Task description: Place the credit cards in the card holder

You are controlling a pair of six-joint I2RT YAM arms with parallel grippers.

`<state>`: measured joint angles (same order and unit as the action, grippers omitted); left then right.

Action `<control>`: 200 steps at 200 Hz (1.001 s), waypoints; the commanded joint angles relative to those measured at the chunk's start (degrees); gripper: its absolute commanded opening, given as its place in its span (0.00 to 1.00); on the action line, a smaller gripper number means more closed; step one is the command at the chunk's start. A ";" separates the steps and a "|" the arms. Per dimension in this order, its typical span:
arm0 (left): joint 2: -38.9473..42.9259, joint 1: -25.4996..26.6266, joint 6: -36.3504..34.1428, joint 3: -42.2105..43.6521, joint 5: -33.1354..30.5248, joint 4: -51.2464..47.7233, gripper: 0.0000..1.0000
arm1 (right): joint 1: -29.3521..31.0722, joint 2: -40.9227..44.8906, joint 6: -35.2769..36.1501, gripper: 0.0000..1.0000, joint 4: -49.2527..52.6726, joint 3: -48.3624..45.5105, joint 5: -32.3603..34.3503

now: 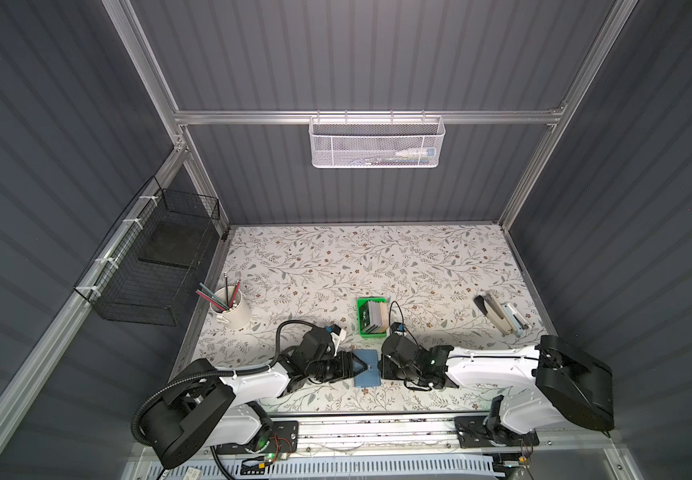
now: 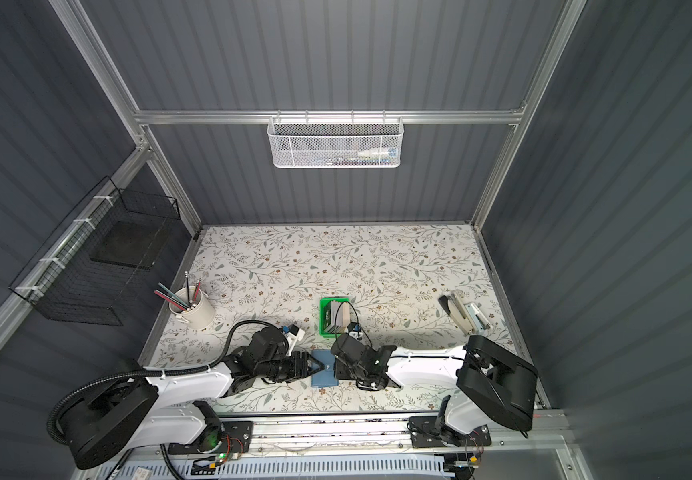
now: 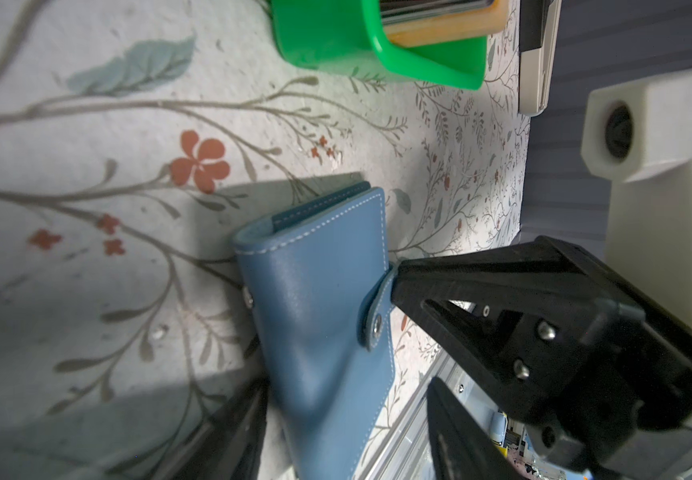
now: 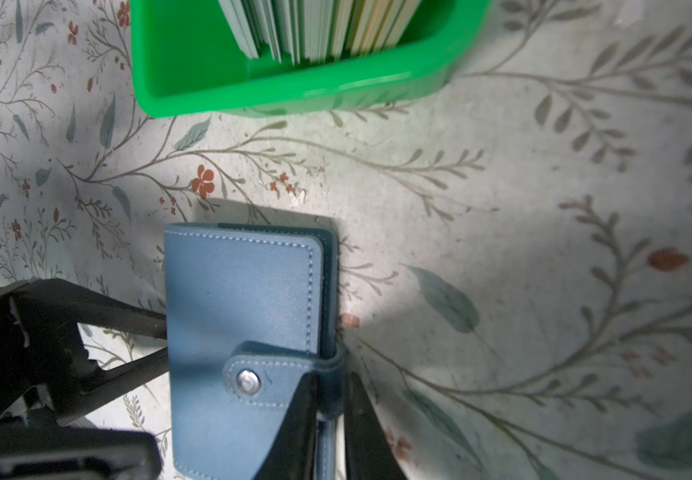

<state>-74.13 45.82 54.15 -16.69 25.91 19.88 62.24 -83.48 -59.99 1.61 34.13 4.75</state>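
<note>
Blue wallet (image 1: 369, 376) lies closed and flat on the floral surface (image 1: 377, 257), near its front edge and between both arms. The snap tab (image 4: 252, 380) sits flat on the cover. The spine edge faces the left arm and the opening edge faces the right arm.

Right gripper (image 4: 331, 376): fingers nearly together, pinching the tab strap where it wraps round the opening edge.

Left gripper (image 3: 348, 380): spread, with one end of the wallet between its fingers. One finger (image 3: 244, 428) sits at the spine edge; we can't tell if it touches. We see a strip of bare surface between the other finger and the opening edge, so it has no clamp on the wallet.

Cards (image 4: 323, 29) stand on edge in the green tray (image 4: 211, 83), bunched toward one side of it. The tray sits just beyond the wallet's far short edge, apart from it, with a bare strip between them.

Room to move:
- **Behind:** wide bare surface runs from the tray to the back wall.
- **Sides:** the cup of pencils (image 1: 231, 309) is well off at the left edge and the stapler (image 1: 496, 318) well off to the right.
- **Front:** tight. The wallet is close to the rail (image 1: 377, 432), and both wrists crowd its long edges.
</note>
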 commanded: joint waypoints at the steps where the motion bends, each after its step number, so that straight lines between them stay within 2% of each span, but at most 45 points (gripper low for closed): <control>1: 0.65 0.37 1.24 0.69 1.95 2.31 0.61 | 0.24 -1.41 -0.48 0.15 3.12 -0.37 1.48; 72: 1.77 0.35 2.04 0.53 2.95 4.47 0.55 | 0.50 -2.38 -0.48 0.14 4.71 0.32 1.93; 115: 1.26 0.40 2.34 0.10 4.08 5.67 0.45 | 0.58 -2.73 -0.39 0.14 5.12 0.91 2.19; 200: -1.96 0.45 3.48 -0.45 5.05 8.91 0.38 | 0.78 -2.94 -0.13 0.13 4.63 0.72 2.20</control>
<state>-74.94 45.82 56.93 -16.38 29.26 26.63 62.63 -84.82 -60.03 3.16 35.16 6.15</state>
